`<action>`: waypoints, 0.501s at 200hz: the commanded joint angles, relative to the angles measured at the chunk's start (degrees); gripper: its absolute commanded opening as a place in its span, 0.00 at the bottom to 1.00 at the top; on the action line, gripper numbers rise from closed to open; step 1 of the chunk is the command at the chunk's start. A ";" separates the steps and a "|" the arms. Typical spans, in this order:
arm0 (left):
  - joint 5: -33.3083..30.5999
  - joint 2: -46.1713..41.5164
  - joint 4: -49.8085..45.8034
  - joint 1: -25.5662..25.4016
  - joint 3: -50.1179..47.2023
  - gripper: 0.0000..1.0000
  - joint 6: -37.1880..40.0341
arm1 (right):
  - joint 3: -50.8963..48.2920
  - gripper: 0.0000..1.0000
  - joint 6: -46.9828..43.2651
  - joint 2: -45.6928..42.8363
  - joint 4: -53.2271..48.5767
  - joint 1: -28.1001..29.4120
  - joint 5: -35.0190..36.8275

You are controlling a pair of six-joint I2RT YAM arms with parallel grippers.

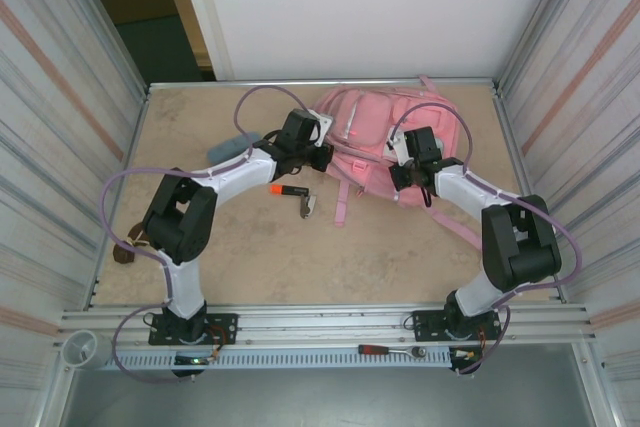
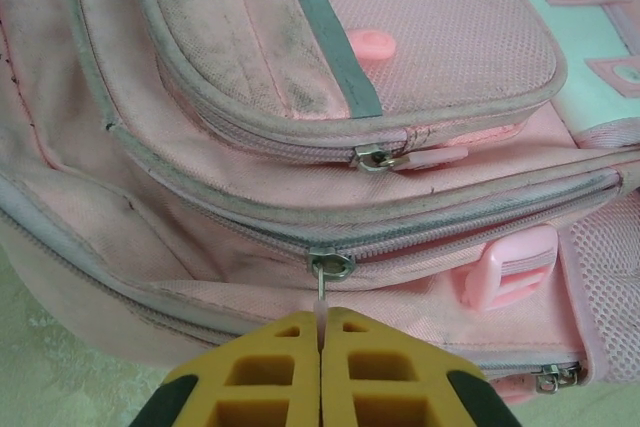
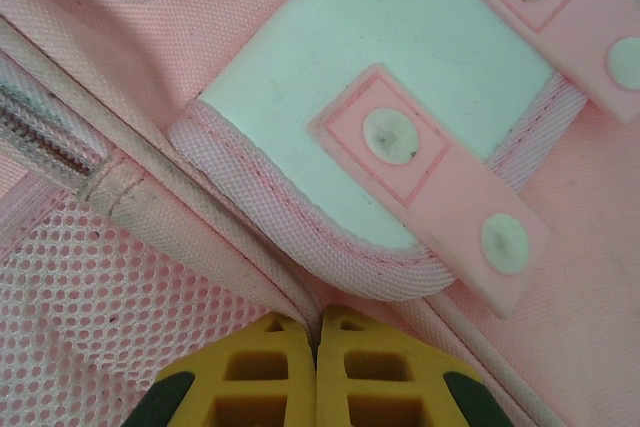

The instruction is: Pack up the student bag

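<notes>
Fingers of the left tool [image 2: 320, 325] are pressed together, clamped on the thin zip pull [image 2: 321, 297] that hangs from the middle slider [image 2: 331, 265] of the student bag [image 1: 375, 127]. Seen from above, this tool sits at the bag's left edge. The right tool [image 3: 317, 325] also has its yellow fingers together. Their tips are against the seam where the mesh pocket [image 3: 90, 297] meets the white patch [image 3: 400, 47]; whether any fabric is pinched between them I cannot tell. From above it rests on the bag's near right part.

Counting from the left, four small loose things lie on the surface [image 1: 250, 257]. There is one brown item [image 1: 125, 250] at the left edge and one grey-blue item [image 1: 235, 142] partly behind the left arm. One orange-and-black stick [image 1: 285, 190] lies near the middle, with one pale piece [image 1: 308, 205] just beside it. One bag lies flat at the far side, from the middle towards the right, close to the back edge.

On the bag, the left wrist view shows three zip sliders, one grey strip [image 2: 330, 37], one round pink disc [image 2: 372, 44] and one pink buckle [image 2: 510, 267]. The right wrist view shows one patch carrying two pink tabs [image 3: 430, 177] and four pale round studs [image 3: 505, 242] in all.
</notes>
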 commanded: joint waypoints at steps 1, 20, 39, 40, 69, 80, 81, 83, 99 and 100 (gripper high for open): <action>1.07 -1.89 -2.41 0.49 0.05 0.00 0.30 | 0.51 0.01 4.41 -2.72 -0.74 -0.73 1.89; 1.39 -1.09 -2.78 0.48 0.45 0.00 0.29 | 0.68 0.05 4.90 -2.57 -1.22 -0.72 1.11; 1.70 0.09 -2.46 0.44 0.72 0.00 0.50 | 0.73 0.07 5.49 -2.39 -1.23 -0.72 0.28; 1.72 0.21 -2.46 0.46 0.75 0.00 0.49 | 0.71 0.07 5.50 -2.30 -1.18 -0.72 0.24; 1.74 3.67 -3.88 0.41 3.19 0.00 1.62 | 0.52 0.07 6.18 -0.70 -0.42 -0.46 -0.56; 1.76 4.76 -4.30 0.44 3.88 0.00 1.99 | 0.56 0.06 6.17 -0.03 -0.29 -0.21 -0.46; 1.75 4.84 -4.26 0.42 3.86 0.00 2.02 | 0.54 0.06 6.18 -0.02 -0.31 -0.20 -0.48; 1.74 5.05 -4.20 0.43 3.99 0.00 2.11 | 0.52 0.06 6.13 0.11 -0.26 -0.15 -0.49; 1.54 6.57 -4.52 0.40 4.70 0.00 2.49 | 0.51 0.05 6.03 0.81 0.01 0.12 -0.50; 1.51 6.67 -4.54 0.44 4.76 0.00 2.53 | 0.51 0.05 6.07 0.84 0.01 0.10 -0.50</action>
